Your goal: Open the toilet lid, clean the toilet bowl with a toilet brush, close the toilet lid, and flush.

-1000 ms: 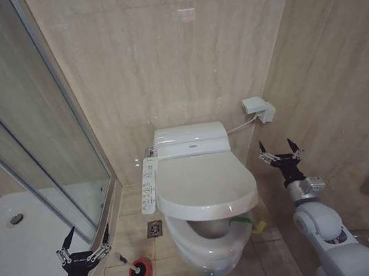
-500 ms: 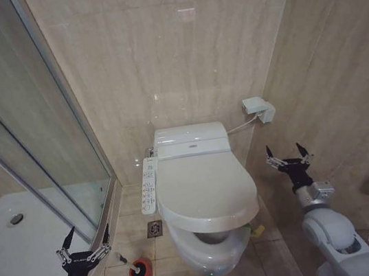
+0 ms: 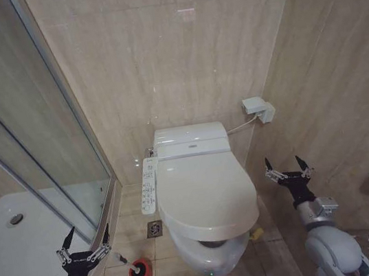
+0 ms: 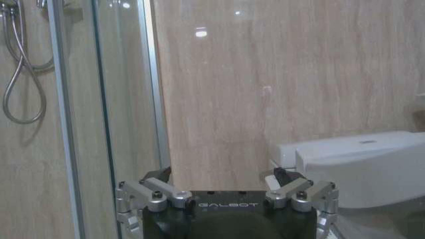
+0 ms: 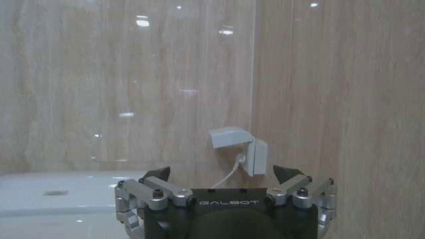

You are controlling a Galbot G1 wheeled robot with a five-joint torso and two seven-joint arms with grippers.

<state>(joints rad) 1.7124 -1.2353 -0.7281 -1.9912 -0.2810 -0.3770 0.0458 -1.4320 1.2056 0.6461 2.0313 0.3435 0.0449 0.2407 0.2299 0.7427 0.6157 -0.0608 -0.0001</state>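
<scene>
Beige marble-look walls close in a narrow bathroom, with a glass shower screen (image 3: 43, 124) at 9 o'clock. At the centre the toilet lid (image 3: 205, 190) lies almost flat over the toilet bowl (image 3: 212, 255), a dark gap showing under its front edge; the button panel (image 3: 149, 183) runs along the bowl's 9 o'clock side. At 7 o'clock the toilet brush (image 3: 123, 259) leans in its red cup (image 3: 141, 273) on the floor. Just beyond it hangs the left tool (image 3: 83, 239), fingers apart, holding nothing. At 4 o'clock the right tool (image 3: 285, 166) stands beside the lid, prongs spread and empty, below the wall socket (image 3: 258, 109)
</scene>
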